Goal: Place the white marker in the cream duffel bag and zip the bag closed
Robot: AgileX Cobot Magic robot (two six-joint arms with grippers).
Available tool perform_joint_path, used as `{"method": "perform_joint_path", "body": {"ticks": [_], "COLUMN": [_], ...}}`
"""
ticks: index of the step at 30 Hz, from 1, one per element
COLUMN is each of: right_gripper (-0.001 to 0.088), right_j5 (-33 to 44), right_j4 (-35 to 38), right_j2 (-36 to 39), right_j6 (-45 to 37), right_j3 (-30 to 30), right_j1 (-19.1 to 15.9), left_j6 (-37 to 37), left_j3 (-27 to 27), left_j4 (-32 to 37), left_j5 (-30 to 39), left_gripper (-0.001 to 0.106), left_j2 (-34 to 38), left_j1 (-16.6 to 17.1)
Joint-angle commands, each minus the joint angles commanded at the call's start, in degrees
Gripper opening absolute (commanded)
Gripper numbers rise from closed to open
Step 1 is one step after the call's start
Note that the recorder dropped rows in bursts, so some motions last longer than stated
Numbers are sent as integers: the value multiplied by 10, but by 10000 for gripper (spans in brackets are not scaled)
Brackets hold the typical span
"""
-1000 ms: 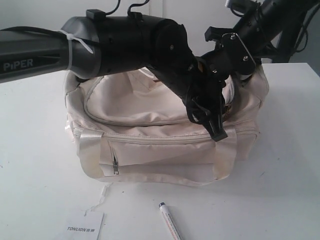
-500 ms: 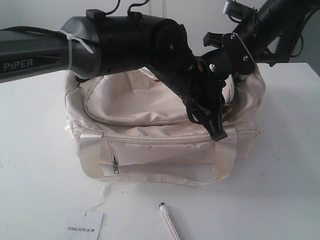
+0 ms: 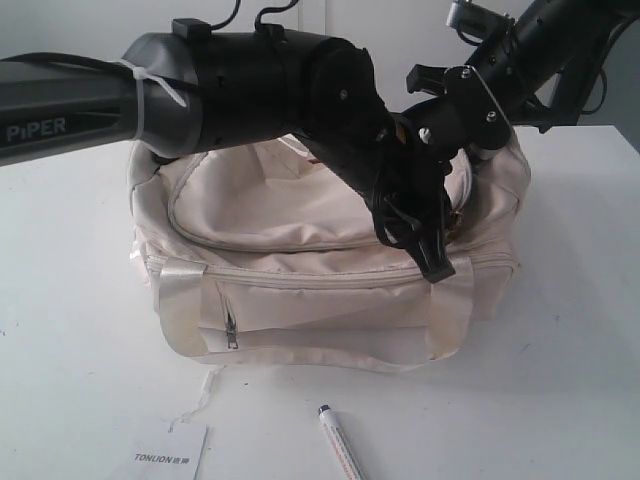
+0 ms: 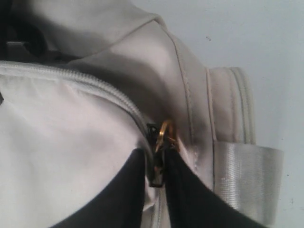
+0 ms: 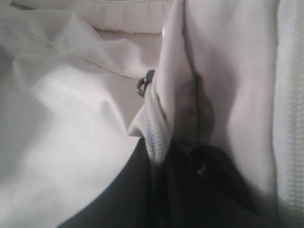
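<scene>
Exterior view: the soft cream fabric duffel bag (image 3: 330, 260) sat on the white table (image 3: 560, 380). The slim white marker (image 3: 340, 448) lay in front of it, probably light and prone to roll, best pinched mid-barrel.

Left wrist view: the left gripper (image 4: 156, 160) pinched the gold zipper pull (image 4: 165, 135).

Right wrist view: the right gripper (image 5: 161, 161) clamped a fold of the bag.

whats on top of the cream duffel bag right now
Both tools are on the cream duffel bag. The left tool pinches the gold zipper pull, and the right tool pinches a fabric fold. The left arm hides the top's right end.
</scene>
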Motion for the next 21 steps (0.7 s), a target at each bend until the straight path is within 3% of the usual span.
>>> {"method": "perform_joint_path", "body": {"ticks": [4,10,21], "right_gripper": [0,0,0], "right_j5": [1,1,3], "right_j4": [0,0,1], "right_j2": [0,0,0], "right_j6": [0,0,0], "right_j3": [0,0,0], "right_j1": [0,0,0], "left_j6": [0,0,13], "left_j3": [0,0,0], "left_j4": [0,0,-1], "left_j5": [-11,-14,55], "left_gripper": [437,424,424], "left_j2": [0,0,6], "left_j1": [0,0,0]}}
